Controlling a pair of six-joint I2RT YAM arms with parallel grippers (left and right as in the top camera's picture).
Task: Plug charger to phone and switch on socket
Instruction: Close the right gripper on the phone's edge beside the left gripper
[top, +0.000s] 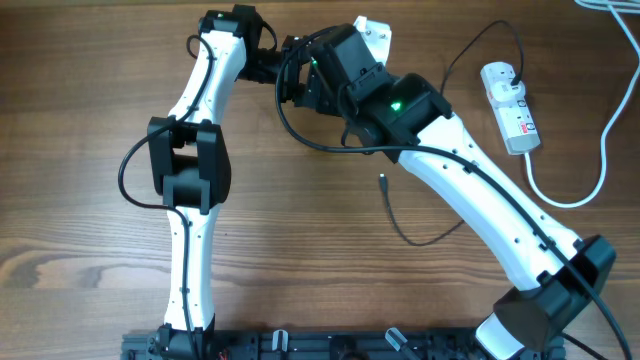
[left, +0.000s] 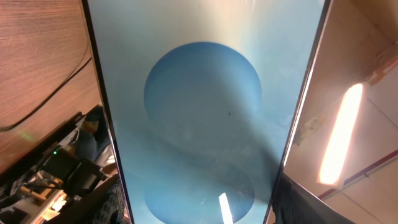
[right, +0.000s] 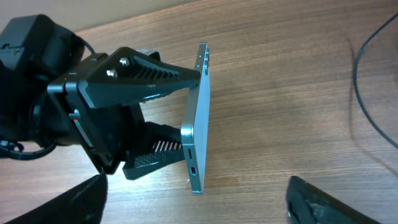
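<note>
Above the wooden table (right: 280, 93), ribbed left fingers (right: 143, 71) clamp the slim phone (right: 198, 118); right fingers (right: 323, 202) gape empty

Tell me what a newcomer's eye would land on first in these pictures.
The phone, stood on edge and clamped in the left gripper, dominates the right wrist view; its blue screen fills the left wrist view. Overhead, the plug tip of the charger lies loose on the table, well apart from the socket at the far right.
</note>
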